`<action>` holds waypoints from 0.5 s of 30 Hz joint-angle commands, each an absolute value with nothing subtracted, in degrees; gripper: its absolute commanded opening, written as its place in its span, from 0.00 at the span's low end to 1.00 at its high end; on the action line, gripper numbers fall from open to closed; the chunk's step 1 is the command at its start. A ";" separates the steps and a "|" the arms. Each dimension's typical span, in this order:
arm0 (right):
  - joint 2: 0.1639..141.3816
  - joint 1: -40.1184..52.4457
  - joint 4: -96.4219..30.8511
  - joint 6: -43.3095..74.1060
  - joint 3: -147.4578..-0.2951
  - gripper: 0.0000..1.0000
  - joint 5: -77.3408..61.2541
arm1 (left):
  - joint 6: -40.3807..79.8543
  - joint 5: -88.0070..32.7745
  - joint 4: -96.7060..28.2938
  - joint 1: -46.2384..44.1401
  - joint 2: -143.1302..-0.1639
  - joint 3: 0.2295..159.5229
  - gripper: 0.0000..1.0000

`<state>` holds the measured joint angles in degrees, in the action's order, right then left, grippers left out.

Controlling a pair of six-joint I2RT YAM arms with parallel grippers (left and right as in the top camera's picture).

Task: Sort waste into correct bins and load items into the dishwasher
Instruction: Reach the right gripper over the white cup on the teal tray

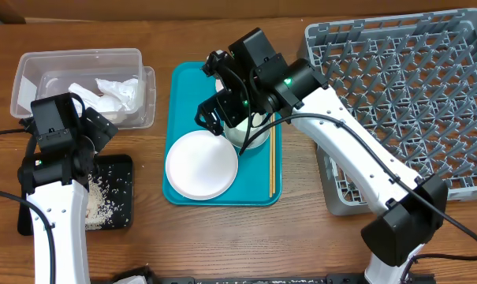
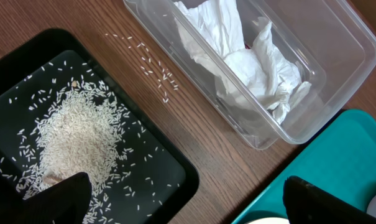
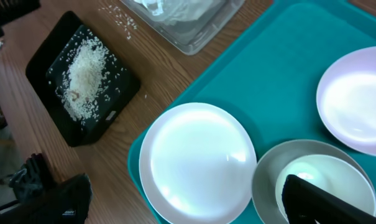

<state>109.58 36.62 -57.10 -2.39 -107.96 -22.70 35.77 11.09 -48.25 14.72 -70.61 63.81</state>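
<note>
Crumpled white napkins (image 2: 250, 62) lie in the clear tub (image 1: 80, 79). A heap of rice (image 2: 76, 130) sits in the black tray (image 1: 116, 193), and loose grains (image 2: 151, 65) are scattered on the table between the two bins. On the teal tray the white plate (image 3: 197, 163) lies beside a grey metal bowl (image 3: 265, 177) holding a white cup (image 3: 312, 174), with the pink bowl (image 3: 355, 99) behind. Chopsticks (image 1: 271, 162) rest along the tray's right side. My right gripper (image 3: 197, 205) hangs open above the plate and metal bowl. My left gripper (image 2: 188, 205) is open over the black tray's corner, holding nothing.
The grey dish rack (image 1: 404, 95) fills the right side of the table. The teal tray (image 1: 183, 95) lies in the middle, between the bins and the rack. My right arm reaches across from the front right over the rack's near corner.
</note>
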 commanded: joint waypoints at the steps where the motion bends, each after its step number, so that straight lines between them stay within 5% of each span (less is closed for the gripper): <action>1: 110.54 37.06 -56.23 -2.07 -109.82 1.00 -23.16 | 34.68 10.87 -48.18 14.94 -70.06 64.66 1.00; 8: 116.73 37.17 -55.64 6.42 -109.78 1.00 -12.08 | 34.68 10.87 -48.18 14.94 -70.06 64.66 1.00; 15: 121.01 37.19 -55.61 12.73 -109.71 0.67 -2.35 | 34.68 10.87 -48.18 14.94 -70.06 64.66 1.00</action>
